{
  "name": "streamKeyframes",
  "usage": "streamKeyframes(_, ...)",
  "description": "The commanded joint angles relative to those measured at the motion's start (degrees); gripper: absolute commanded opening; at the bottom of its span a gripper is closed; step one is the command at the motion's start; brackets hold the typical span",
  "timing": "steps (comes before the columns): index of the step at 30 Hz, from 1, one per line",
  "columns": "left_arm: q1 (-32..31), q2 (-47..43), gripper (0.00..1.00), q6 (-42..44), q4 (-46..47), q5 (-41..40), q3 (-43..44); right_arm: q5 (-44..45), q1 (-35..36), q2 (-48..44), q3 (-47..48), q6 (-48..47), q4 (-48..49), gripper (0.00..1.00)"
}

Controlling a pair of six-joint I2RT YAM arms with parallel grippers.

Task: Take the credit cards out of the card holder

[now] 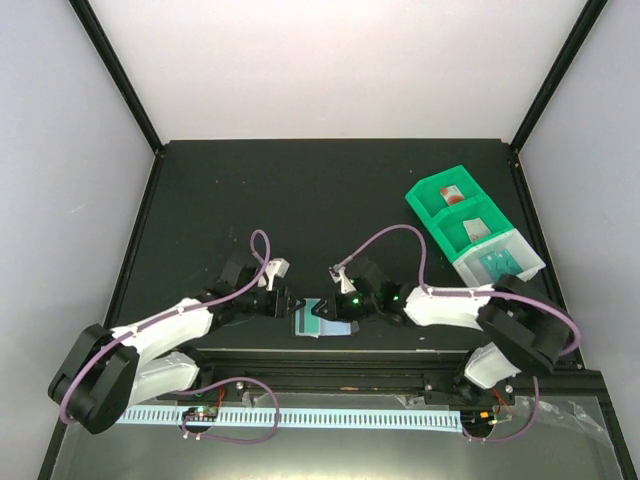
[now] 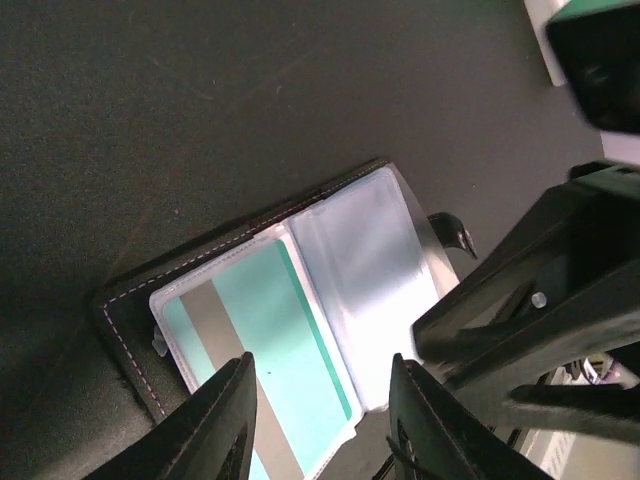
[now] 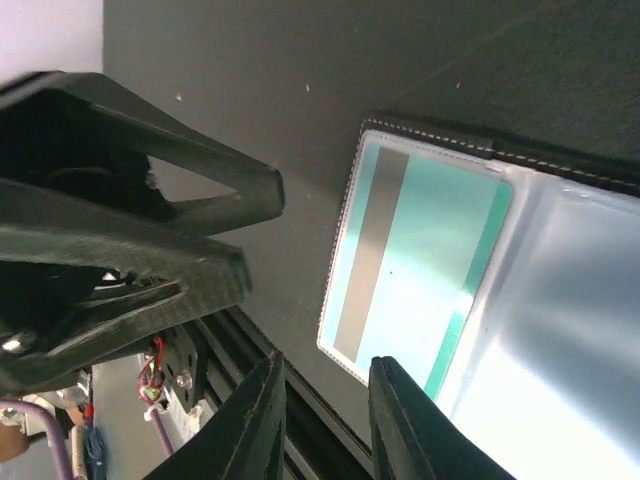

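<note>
The card holder [image 1: 322, 321] lies open and flat near the table's front edge, black outside and pale inside. A teal credit card [image 2: 255, 330] with a grey stripe sits in its left clear sleeve, also visible as the teal card [image 3: 420, 250] in the right wrist view. The other sleeve [image 2: 365, 270] looks empty. My left gripper [image 2: 320, 405] hovers by the holder's back left corner, jaws apart with nothing between them. My right gripper [image 3: 325, 405] hangs at the holder's edge beside the teal card, jaws narrowly apart and empty. The two grippers face each other across the holder [image 1: 297, 303] [image 1: 336, 304].
At the back right stands a green tray [image 1: 425, 200] whose two compartments hold a red card [image 1: 453, 196] and a grey one [image 1: 478, 230]. A clear tray [image 1: 525, 265] beside it holds a teal card [image 1: 498, 265]. A black rail [image 3: 300, 400] runs along the table's front edge.
</note>
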Motion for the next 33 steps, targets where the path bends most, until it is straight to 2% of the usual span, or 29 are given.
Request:
streamKeyframes(1,0.5,-0.8,0.37,-1.4,0.5,1.1,-1.0,-3.0,1.4,6.3,3.3,0.7,4.8,0.26)
streamKeyframes(4,0.5,-0.1,0.32,-2.0,1.9,2.1,-1.9,-2.1,1.4,10.3,6.3,-2.6,-0.7,0.25)
streamKeyframes(6,0.5,0.4,0.30,-2.6,3.4,3.2,-2.7,2.1,1.3,11.4,7.7,-5.2,-5.1,0.24)
streamKeyframes(11,0.5,0.6,0.23,-4.0,5.1,1.8,-4.4,4.9,0.9,11.7,5.5,-6.6,-5.8,0.24)
streamKeyframes(15,0.4,2.3,0.17,-3.8,5.9,1.5,-4.7,5.4,0.4,10.5,3.6,-6.8,-3.9,0.23)
streamKeyframes(19,0.4,5.3,0.10,-6.2,11.2,4.4,-5.7,5.8,0.0,11.3,3.4,-7.4,-3.5,0.23)
streamKeyframes(23,0.2,8.3,0.02,-6.3,12.6,3.9,-5.7,4.3,-0.6,12.5,1.8,-5.9,0.0,0.18)
streamKeyframes(33,-0.2,8.9,0.01,-5.3,11.3,0.7,-6.7,1.9,-1.1,12.9,0.0,-2.8,5.4,0.19)
